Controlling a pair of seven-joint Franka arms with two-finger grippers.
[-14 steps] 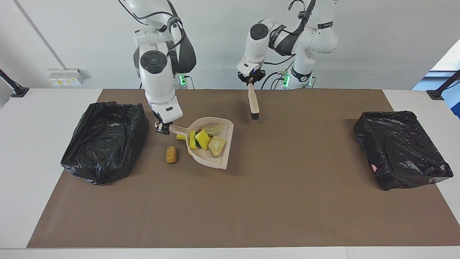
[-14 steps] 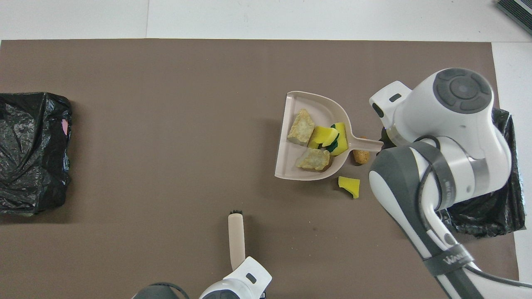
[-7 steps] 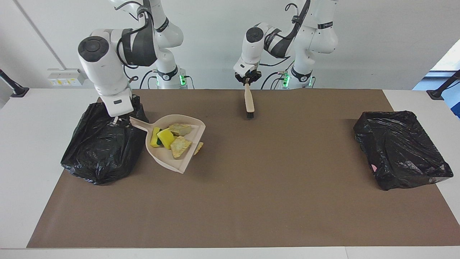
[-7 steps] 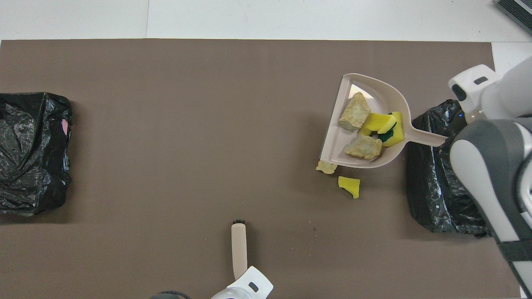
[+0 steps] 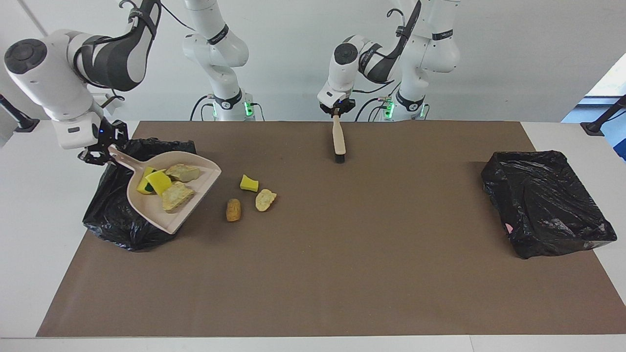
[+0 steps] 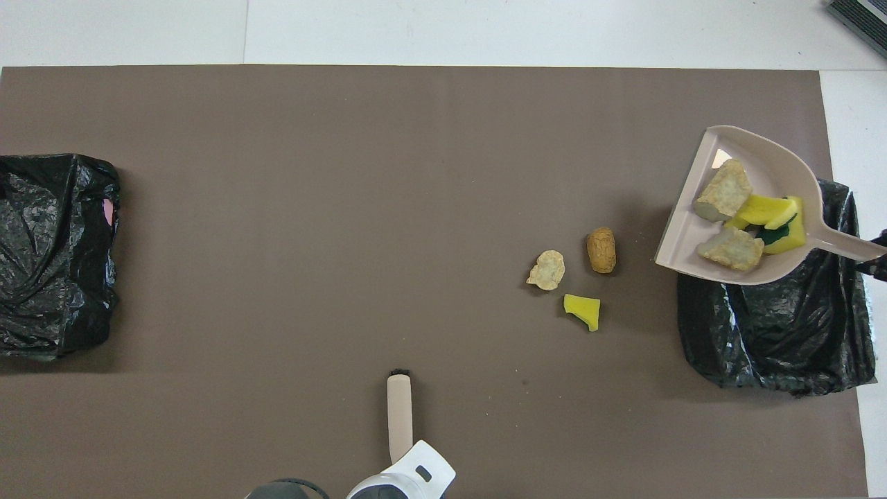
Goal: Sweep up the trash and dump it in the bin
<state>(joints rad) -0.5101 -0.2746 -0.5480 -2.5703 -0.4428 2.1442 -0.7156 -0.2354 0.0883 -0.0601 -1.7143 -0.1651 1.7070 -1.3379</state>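
The right gripper (image 5: 98, 152) is hanging raised at its own end of the table, fingers clamped. The left gripper (image 5: 336, 110) is hanging near its base, pointing down, fingers closed.

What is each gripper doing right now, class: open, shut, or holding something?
Left gripper: shut on the brush handle, near the robots.
Right gripper: shut on the dustpan handle, over the bin.

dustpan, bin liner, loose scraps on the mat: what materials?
Dustpan: looks like rigid beige plastic, smooth and matte, with a moulded rim.
Bin liner: thin black plastic film, crinkled and glossy.
Loose scraps: probably food scraps, such as vegetable pieces.
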